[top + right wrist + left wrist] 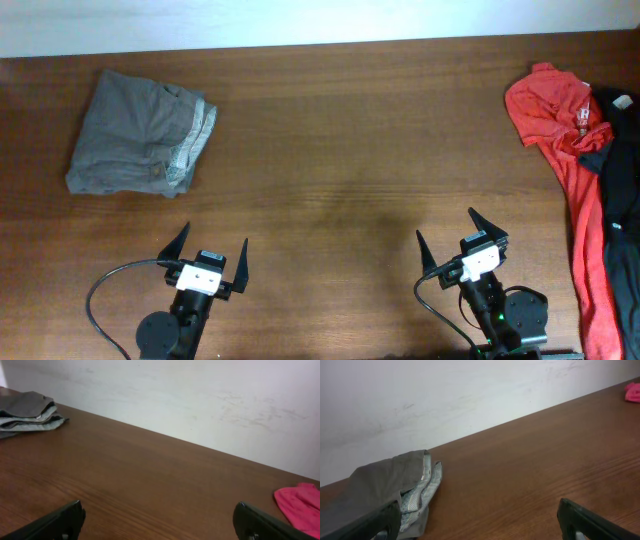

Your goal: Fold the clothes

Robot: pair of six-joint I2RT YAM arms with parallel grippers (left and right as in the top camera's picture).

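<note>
Two wide-open, empty sets of jaws: left gripper (215, 235) and right gripper (445, 222) hover at the table's (330, 190) near edge. The shorts (140, 135), in the far-left corner, look soft, light and floppy, probably best pinched at the waistband edge.

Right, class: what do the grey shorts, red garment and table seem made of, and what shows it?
Grey shorts: likely woven cotton, matte; soft creases, paler waistband lining. Red garment: probably knit jersey, matte; limp wrinkled drape. Table: wood or veneer, slight sheen; straight grain lines.
</note>
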